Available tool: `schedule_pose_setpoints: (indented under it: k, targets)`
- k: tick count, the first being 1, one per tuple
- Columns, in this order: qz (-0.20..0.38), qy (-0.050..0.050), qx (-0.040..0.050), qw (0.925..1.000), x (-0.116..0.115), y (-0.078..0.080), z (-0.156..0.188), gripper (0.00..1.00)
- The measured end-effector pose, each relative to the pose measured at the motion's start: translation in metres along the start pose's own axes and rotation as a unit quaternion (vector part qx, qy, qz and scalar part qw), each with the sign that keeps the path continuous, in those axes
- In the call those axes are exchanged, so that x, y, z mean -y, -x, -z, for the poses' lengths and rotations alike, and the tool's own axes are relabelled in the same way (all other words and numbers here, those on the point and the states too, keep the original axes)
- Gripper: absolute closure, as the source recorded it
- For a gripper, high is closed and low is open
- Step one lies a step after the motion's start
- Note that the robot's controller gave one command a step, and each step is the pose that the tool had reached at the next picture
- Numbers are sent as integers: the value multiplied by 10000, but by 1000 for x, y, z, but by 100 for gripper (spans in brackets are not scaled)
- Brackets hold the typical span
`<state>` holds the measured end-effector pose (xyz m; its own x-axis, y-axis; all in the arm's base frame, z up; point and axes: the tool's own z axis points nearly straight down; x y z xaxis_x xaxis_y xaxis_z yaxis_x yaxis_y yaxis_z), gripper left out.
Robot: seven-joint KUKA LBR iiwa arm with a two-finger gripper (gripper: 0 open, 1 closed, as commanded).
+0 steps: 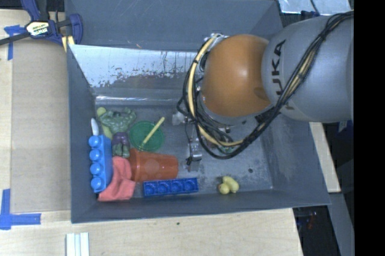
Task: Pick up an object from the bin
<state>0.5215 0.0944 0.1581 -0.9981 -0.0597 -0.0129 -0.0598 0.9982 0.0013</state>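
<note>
My gripper hangs below the orange wrist cover near the middle of the bin floor, with most of it hidden. Just to its left a red cup lies on its side, its mouth toward the gripper. A flat blue studded brick lies along the near wall, below and left of the gripper. A small yellow lumpy piece rests on the floor to the lower right. Nothing shows in the gripper.
More things crowd the bin's left side: a green disc with a yellow stick, a pink cloth, a blue bumpy block, a purple piece and a green toy. The arm covers the right half.
</note>
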Motion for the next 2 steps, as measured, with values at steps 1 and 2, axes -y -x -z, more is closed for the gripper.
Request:
schedule_pose_setpoints:
  k: [1, 2]
  targets:
    - [348, -10, 7, 9994, -26, -19, -56, 0]
    - [568, 9, 53, 9984, -28, -31, -78, 0]
